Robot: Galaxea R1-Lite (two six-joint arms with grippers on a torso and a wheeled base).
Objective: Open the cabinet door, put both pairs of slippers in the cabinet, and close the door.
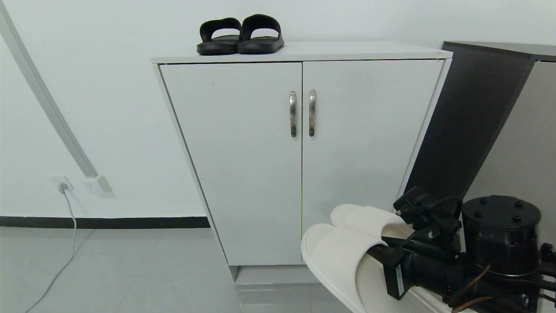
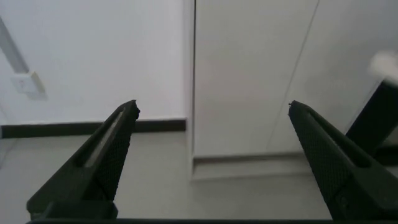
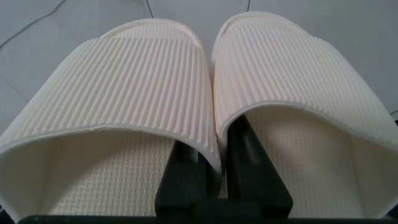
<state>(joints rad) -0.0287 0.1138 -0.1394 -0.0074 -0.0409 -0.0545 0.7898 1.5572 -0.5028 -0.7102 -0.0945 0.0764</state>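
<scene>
White slippers [image 1: 343,256] above grey floor [image 1: 130,269], cabinet [image 1: 234,165] against white wall [image 1: 108,87]

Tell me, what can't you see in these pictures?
- Inside the cabinet: head view, both doors are shut.
- Heels of the white slippers: head view, covered by the right arm and cut off by the bottom edge.
- Tips of the right claw: right wrist view, tucked under the slipper straps.
- Soles of the black slippers: head view, resting on the cabinet top.

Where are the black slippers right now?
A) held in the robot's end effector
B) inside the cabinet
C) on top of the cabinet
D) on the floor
C: the black slippers sit side by side on top of the closed cabinet.
</scene>
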